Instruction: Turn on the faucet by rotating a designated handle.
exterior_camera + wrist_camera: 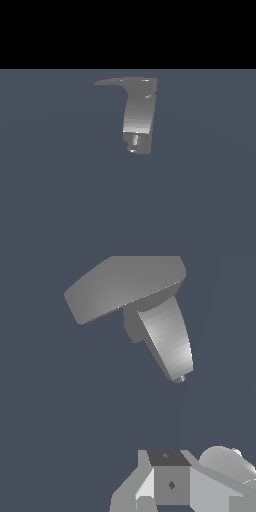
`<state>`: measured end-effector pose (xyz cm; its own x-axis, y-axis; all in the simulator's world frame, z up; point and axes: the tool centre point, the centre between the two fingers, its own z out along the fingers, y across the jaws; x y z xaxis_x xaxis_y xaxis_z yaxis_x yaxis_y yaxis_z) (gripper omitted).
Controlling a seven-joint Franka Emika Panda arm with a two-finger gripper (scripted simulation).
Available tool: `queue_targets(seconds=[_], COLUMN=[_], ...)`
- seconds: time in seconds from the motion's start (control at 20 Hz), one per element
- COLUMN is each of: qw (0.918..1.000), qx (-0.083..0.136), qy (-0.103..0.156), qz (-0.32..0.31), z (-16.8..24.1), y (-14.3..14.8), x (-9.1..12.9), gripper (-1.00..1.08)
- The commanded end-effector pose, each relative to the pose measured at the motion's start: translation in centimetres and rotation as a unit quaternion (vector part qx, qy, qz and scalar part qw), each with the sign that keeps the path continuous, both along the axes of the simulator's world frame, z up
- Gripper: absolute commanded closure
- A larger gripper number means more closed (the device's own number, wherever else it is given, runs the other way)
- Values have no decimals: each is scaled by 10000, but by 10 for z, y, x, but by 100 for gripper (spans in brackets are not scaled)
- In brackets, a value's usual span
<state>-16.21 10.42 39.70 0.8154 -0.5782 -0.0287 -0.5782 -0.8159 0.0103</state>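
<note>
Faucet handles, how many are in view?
1. The handle is a flat blade at the top of the faucet, pointing toward the exterior view's left. Any handle on the faucet's far side would be hidden.

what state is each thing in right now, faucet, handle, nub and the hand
faucet: upright on the grey floor, untouched
handle: sticks out sideways from the faucet's top toward the exterior view's left, nothing holding it
nub: low on the faucet body, free
hand: seen only in the wrist view, apart from the faucet, holding nothing; open or shut unclear
</note>
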Motion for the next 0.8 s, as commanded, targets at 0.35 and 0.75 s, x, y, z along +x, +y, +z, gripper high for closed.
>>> queue_targets(seconds=[0.35,0.75], qw=[9947,9826], qx=[1,-5], qy=[-17,-31], qz=[-1025,-1860], z=[-26,-47], y=[19,26], x=[44,83], gripper=[108,108])
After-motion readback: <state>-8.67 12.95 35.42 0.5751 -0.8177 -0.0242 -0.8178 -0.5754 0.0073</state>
